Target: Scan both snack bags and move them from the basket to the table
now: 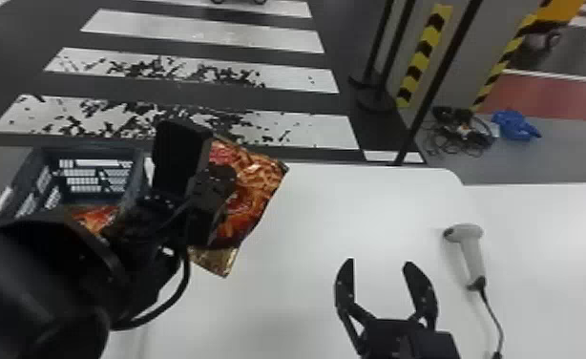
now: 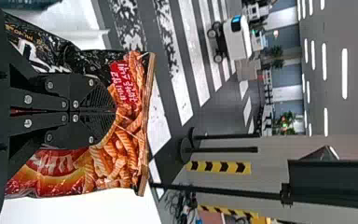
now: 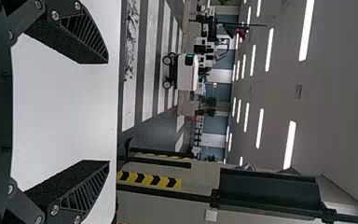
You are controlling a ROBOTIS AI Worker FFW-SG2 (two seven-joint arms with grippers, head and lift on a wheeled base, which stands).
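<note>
Held over the table's left part, one snack bag (image 1: 254, 191) hangs from my left gripper (image 1: 225, 176). In the left wrist view the fingers of my left gripper (image 2: 95, 112) are shut on the bag (image 2: 121, 158), pinching it near its upper end. The other snack bag (image 1: 96, 217) lies in the grey-blue basket (image 1: 137, 160), partly hidden behind my left arm. My right gripper (image 1: 378, 291) is over the table (image 1: 344, 210), open and holding nothing; in the right wrist view the right gripper (image 3: 105, 112) has its two fingers wide apart.
A pale handheld scanner (image 1: 471, 248) stands on the table to the right of my right gripper, its cable (image 1: 495, 320) running toward the front edge. Dark poles (image 1: 416, 129) rise behind the table's far edge.
</note>
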